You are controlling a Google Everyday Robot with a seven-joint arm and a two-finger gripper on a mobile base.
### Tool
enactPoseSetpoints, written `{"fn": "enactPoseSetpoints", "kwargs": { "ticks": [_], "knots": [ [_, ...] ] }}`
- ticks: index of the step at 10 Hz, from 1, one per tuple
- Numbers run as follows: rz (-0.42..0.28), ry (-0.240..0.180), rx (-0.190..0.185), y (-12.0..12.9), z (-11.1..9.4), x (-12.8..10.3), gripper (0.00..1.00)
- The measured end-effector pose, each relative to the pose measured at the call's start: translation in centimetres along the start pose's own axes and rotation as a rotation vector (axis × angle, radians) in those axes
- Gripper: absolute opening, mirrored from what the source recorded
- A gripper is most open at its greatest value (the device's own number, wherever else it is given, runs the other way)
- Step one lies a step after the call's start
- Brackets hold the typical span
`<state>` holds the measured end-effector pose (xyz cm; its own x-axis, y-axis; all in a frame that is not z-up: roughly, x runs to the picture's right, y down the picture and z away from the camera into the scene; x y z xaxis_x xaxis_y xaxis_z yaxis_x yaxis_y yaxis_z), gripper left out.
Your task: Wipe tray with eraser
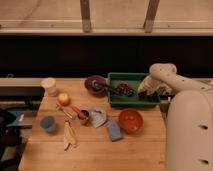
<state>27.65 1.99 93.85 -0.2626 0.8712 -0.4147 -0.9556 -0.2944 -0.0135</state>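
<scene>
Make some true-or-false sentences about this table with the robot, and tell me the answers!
1. The robot's end effector is at the green rectangular plastic tray. True.
2. The round orange bowl sits inside the tray. False: it stands on the wooden table, in front of the tray.
3. The blue rectangular sponge lies beside the orange bowl. True.
4. The small reddish apple is in the tray. False: it is on the table near the white cup.

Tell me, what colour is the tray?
The tray is green, clearest in the camera view; the gripper sits low at its right end.
</scene>
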Motion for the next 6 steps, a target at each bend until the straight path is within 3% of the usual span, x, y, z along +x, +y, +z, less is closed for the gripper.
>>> {"fn": "enactPoseSetpoints", "kwargs": {
  "ticks": [4,6],
  "knots": [
    [-0.003,0.004,-0.003,0.1,0.1,0.0,0.11],
    [0.064,0.033,-0.047,-1.5,0.6,0.2,0.11]
  ]
}}
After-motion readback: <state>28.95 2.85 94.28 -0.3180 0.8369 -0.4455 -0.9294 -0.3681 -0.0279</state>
